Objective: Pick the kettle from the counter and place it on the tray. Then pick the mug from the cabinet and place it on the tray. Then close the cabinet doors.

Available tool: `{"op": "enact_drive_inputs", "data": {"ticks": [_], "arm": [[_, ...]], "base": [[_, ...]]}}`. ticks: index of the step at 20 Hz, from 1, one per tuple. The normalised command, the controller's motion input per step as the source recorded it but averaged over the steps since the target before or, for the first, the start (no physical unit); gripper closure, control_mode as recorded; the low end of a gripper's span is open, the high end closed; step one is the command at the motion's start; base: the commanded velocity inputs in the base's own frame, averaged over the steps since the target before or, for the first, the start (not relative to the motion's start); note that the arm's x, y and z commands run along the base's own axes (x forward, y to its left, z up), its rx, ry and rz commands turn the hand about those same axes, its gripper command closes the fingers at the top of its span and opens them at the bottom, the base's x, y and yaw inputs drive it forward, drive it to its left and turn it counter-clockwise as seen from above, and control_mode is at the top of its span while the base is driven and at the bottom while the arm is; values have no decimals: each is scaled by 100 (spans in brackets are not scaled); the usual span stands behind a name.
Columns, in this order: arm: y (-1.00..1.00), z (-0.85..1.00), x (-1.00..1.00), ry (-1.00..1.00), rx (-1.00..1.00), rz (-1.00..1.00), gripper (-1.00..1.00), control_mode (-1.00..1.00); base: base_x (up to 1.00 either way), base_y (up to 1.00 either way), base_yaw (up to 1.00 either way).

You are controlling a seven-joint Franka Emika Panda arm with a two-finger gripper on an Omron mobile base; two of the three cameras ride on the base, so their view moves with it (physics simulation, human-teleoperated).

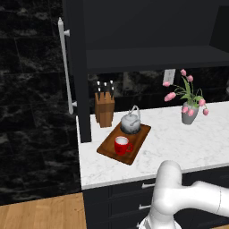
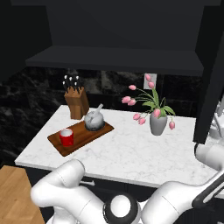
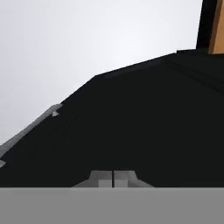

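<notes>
The gripper [image 3: 113, 177] had its jaws pressed together, empty; the white arm [image 2: 175, 197] reached off rightward.

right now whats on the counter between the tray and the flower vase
Nothing: in both base views the stretch of white counter between the tray and the flower vase is bare marble.

Counter [image 1: 179, 138] seen as white marble slab over dark cabinets. Tray [image 1: 134, 145] laid near left end, knife block [image 1: 104, 109] set just behind; flower vase [image 1: 189, 114] placed well right.
</notes>
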Motion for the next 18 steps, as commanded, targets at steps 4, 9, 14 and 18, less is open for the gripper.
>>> {"op": "enact_drive_inputs", "data": {"ticks": [4, 9, 14, 18], "arm": [[49, 51, -11, -53, -1, 18, 100, -100], [54, 48, -28, -20, -17, 9, 100, -100], [27, 55, -38, 1, -26, -1, 100, -100], [32, 20, -44, 23, -27, -34, 100, -100]], "base": [[0, 0, 0], [0, 0, 0], [0, 0, 0], [0, 0, 0]]}}
